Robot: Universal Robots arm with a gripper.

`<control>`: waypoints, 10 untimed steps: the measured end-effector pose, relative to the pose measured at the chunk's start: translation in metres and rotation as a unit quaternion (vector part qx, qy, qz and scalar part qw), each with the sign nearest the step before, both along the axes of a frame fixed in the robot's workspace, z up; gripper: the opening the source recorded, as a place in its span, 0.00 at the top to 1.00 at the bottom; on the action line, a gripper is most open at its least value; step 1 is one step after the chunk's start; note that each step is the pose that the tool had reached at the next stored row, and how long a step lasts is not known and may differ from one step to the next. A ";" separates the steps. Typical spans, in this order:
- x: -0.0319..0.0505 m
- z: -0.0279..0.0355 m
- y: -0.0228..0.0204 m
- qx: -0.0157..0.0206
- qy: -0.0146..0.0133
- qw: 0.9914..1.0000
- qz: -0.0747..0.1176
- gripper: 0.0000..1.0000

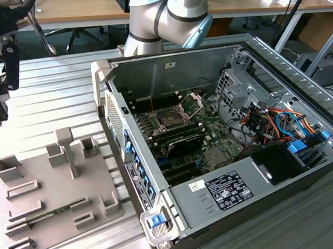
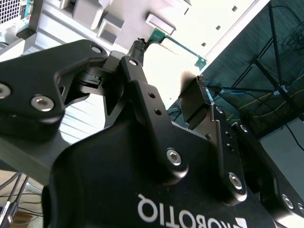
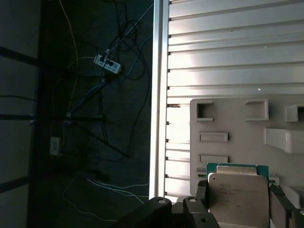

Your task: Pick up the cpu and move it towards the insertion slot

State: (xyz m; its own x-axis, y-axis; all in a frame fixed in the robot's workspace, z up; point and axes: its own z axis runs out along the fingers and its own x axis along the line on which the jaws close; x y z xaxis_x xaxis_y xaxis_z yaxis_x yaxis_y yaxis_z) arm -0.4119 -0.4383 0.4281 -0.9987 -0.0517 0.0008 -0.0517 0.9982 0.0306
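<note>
Step in hand: pick-up done, carry judged barely begun. Item, cpu (image 3: pixel 237 197): pale metal top over a green edge, clamped flat between the black fingers (image 3: pixel 201 202) of the gripper (image 3: pixel 239 209) in the first wrist view, the jaws narrowed to the chip's width and touching two opposite sides. It appears lifted clear of the grey tray (image 3: pixel 228 118), which lies beneath it on the ribbed metal surface (image 1: pixel 53 99). Arm (image 1: pixel 171 10): its pale joints stand behind the open computer case (image 1: pixel 167 66), and the wrist end hangs at the exterior view's left edge, above and beyond the tray, pointing almost straight down. Destination, insertion slot (image 1: pixel 169 119): square socket with its metal frame hinged open, on the green motherboard (image 1: pixel 214 138) inside the case, well apart from the chip. Outstanding, by judgement: the crossing calls for clearing the case's near wall, keeping the chip level and holding the grip firm.
</note>
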 end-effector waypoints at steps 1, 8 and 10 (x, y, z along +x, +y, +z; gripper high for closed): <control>0.0007 0.0000 0.0000 0.000 0.000 1.000 0.000 0.45; 0.0082 0.0000 0.0000 0.000 0.000 1.000 0.000 0.45; 0.0098 0.0000 0.0000 0.000 0.000 1.000 0.000 0.45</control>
State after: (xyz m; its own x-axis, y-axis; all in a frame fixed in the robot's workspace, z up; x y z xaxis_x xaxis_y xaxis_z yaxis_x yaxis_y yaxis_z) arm -0.4021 -0.4383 0.4281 -0.9987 -0.0517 0.0008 -0.0517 0.9982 0.0307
